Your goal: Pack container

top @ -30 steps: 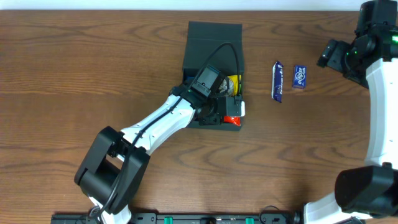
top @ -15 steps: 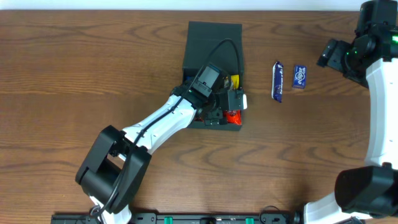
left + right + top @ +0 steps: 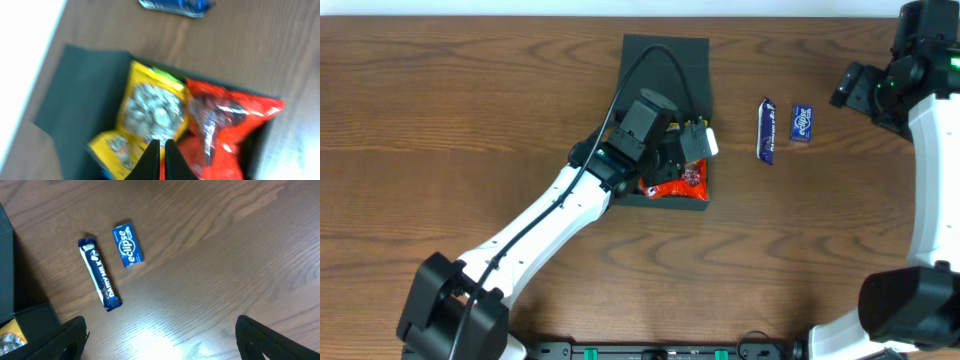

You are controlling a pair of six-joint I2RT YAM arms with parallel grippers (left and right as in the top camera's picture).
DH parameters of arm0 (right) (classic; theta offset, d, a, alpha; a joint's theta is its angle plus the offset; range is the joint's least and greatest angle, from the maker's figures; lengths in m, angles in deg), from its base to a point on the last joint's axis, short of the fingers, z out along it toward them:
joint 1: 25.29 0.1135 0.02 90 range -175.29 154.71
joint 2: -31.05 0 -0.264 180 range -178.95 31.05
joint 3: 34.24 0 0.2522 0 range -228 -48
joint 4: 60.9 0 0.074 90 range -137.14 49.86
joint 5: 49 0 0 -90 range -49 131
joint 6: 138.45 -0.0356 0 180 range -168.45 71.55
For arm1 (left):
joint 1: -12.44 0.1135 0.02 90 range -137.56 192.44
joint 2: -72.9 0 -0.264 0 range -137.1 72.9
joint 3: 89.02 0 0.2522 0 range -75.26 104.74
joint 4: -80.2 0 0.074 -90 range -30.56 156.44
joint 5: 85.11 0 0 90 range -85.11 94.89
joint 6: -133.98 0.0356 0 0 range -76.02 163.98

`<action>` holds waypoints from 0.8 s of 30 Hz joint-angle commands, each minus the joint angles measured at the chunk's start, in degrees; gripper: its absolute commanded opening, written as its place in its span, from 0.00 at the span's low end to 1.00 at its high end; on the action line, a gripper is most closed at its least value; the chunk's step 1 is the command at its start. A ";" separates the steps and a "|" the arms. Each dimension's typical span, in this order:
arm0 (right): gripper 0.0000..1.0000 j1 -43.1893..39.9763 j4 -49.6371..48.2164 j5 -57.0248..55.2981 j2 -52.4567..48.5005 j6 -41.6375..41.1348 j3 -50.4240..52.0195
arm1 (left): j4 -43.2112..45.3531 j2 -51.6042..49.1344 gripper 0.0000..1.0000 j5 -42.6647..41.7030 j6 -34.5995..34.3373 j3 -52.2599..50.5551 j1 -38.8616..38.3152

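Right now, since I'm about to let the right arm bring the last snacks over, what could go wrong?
The left gripper, shut, hangs over the container above the red packet; the right arm coming in could hit it.
The chocolate bar and eclipse pack lie close together; the open right gripper might nudge one while taking the other.
The red packet looks puffy, so the lid may not shut flat.

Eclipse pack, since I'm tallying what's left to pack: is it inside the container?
No, the eclipse pack lies on the table beside the blue bar, apart from the container.
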 commanded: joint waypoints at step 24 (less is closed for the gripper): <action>0.95 -0.48 0.00 -0.79 0.59 0.87 -0.37 | -5.35 -18.03 0.06 0.17 -7.72 0.13 0.07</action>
